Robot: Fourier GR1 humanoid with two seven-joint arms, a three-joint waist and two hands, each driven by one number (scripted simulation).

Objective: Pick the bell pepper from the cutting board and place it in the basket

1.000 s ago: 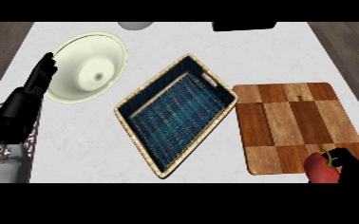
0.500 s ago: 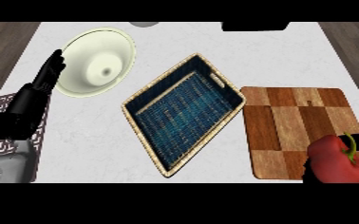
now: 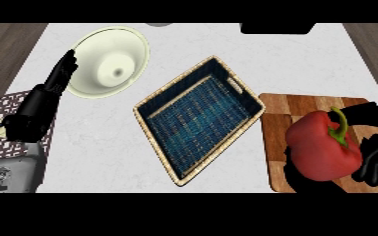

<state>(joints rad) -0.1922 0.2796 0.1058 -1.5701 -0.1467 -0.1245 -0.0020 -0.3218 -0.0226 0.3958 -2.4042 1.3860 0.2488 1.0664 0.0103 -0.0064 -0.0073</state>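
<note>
A red bell pepper (image 3: 321,146) with a green stem is lifted above the wooden cutting board (image 3: 284,112) at the right. My right hand (image 3: 366,152) curls round its far side, mostly hidden behind it. The basket (image 3: 199,116), blue-lined with a woven tan rim, lies tilted in the middle of the counter, to the left of the board. My left hand (image 3: 46,97) stays open at the left edge, fingers up, beside the pale bowl.
A pale green bowl (image 3: 111,61) sits at the back left. A dark object (image 3: 275,28) and a grey round thing (image 3: 158,24) lie along the far edge. A patterned item (image 3: 15,130) shows at the lower left.
The pepper has risen with my right hand and now looms larger over the board. The view has shifted, so the basket and bowl sit further right.
</note>
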